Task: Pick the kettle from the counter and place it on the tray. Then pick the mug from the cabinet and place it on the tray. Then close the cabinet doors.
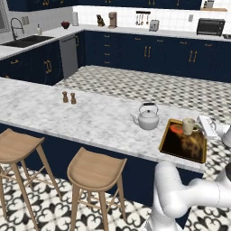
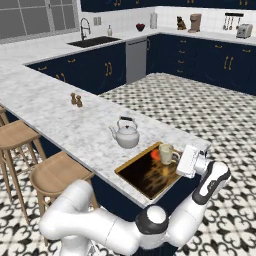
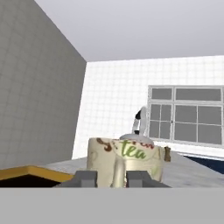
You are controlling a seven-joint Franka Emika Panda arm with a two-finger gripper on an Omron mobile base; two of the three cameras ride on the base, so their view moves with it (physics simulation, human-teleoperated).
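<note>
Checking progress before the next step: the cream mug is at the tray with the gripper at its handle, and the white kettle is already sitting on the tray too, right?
Not quite. The white kettle stands on the marble counter beside the wooden-rimmed tray, not on it; both base views show this. The cream mug and gripper are as you say.

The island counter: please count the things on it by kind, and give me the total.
Kettle: 1, on the marble beside the tray
Tray: 1
Mug: 1, over the tray, with its handle between the jaws of the gripper
Small brown shakers: 2
Total: 5
</note>
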